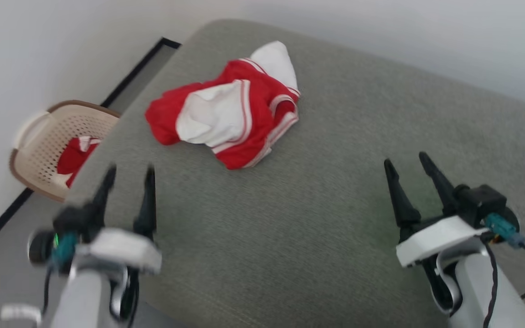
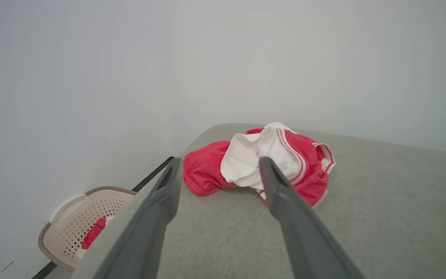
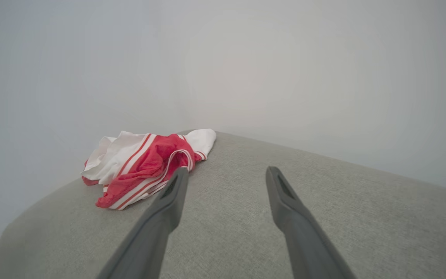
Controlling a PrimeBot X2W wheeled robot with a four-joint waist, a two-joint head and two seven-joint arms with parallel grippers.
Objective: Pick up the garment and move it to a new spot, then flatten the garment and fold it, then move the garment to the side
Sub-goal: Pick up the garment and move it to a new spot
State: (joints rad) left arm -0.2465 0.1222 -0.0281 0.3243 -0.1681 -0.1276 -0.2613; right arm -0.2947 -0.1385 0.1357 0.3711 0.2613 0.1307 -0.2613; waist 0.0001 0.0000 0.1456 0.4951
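As I read it, this is the very start of the job and no part of the task is done yet. The garment (image 1: 226, 109), a thin red jersey with white panels and red-and-white striped trim, lies crumpled in a heap on the far left part of the grey upholstered surface (image 1: 290, 228), close to its rounded far-left corner. No numerals or letters show in the bunched cloth.

My left end effector (image 1: 130, 175) hovers over the near left edge of the surface. Its two long dark fingers are spread wide with nothing between them. From its wrist camera the heap sits straight ahead, apart from the tips. My right end effector (image 1: 406, 164) is over the near right, equally wide open and empty. It is well apart from the garment, which lies off to its far left.

On the floor to the left, beside the wall, a beige perforated plastic basket (image 1: 39, 146) holds another red-and-white cloth. I take that as no concern of mine.

By my judgement everything is left to do: the pick-up and move, the flattening, the fold and the shift to the side.
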